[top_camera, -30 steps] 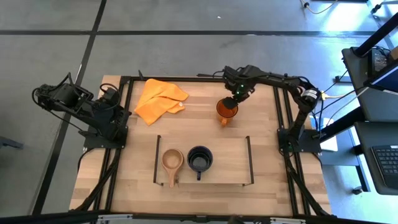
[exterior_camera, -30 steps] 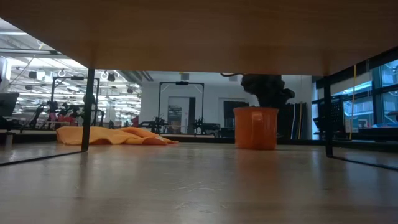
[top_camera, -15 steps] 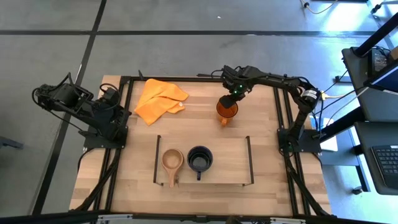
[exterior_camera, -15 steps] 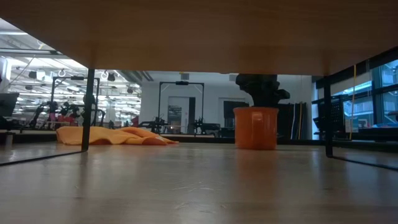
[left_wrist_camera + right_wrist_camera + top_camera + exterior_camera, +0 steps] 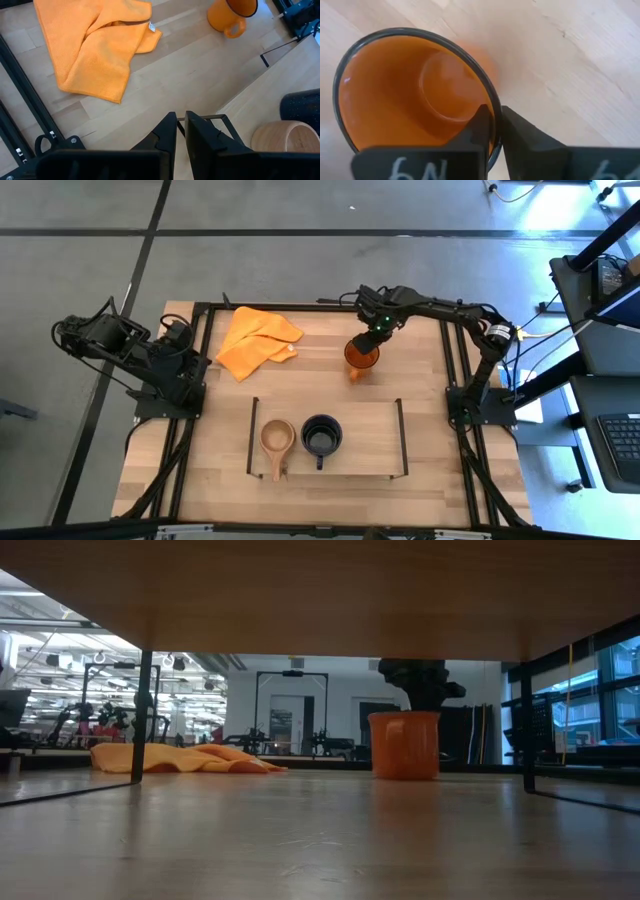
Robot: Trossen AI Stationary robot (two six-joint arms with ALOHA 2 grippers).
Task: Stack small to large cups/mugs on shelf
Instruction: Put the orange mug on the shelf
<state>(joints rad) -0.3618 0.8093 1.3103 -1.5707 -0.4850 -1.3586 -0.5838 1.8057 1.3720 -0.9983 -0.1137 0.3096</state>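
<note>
i am pinching the orange mug's (image 5: 362,357) rim with the right gripper (image 5: 377,333), fingers narrow. the left gripper (image 5: 181,131) is waiting at the table's left edge, fingers nearly together, holding nothing.

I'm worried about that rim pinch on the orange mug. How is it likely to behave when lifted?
The orange mug looks rigid with a thin dark rim, so it probably won't flex. The right gripper is shut on one wall only, so the mug may swing or tilt. Its glossy surface hints it could slip. It is empty, so likely light.

Grey floor (image 5: 300,220) with dark seams; gym-like hall (image 5: 290,710) behind.
</note>
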